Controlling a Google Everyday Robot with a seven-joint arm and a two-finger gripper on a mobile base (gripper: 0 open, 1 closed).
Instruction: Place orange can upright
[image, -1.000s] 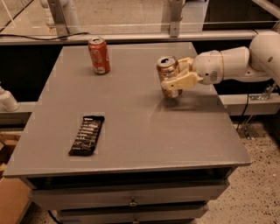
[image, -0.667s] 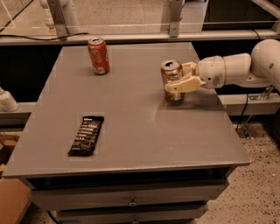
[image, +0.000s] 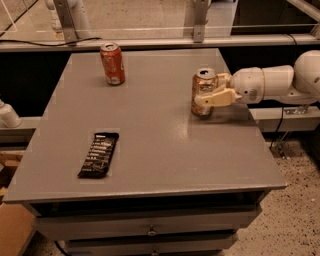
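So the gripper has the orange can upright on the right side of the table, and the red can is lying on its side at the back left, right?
No: the red can stands upright at the back left of the table, not on its side, as the camera view shows. The gripper is letting go of the orange can, upright, on the right side.

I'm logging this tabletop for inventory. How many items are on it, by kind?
Drink cans: 2, the orange can, upright at the gripper near the right edge of the table, and the red-orange can at the back left
Dark snack bar: 1, front left
Total: 3
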